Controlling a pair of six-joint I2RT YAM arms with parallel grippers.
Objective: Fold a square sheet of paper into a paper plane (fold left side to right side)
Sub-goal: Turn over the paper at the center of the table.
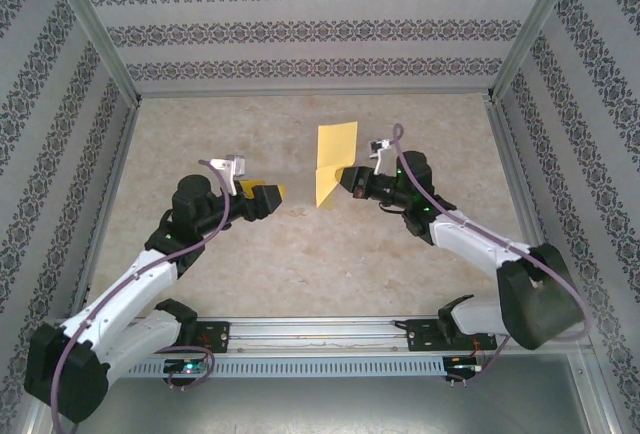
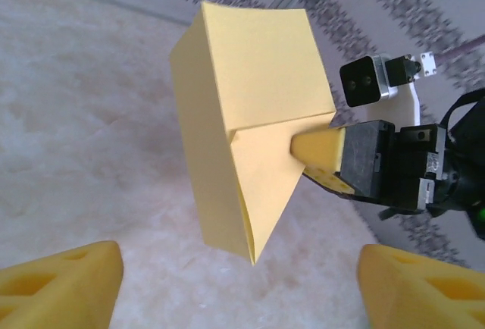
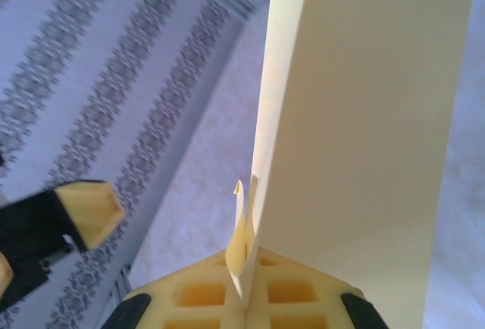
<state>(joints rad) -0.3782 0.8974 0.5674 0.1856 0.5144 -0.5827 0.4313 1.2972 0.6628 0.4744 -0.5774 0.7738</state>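
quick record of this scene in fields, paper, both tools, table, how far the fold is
paper: yellow sheet, partly folded, triangular flap on its lower part, held up on edge, not lying flat
right tool: shut on the paper beside the flap
left tool: open, apart from the paper, on its left in the top view
table: beige surface below both arms
fold stage: no pointed dart shape yet
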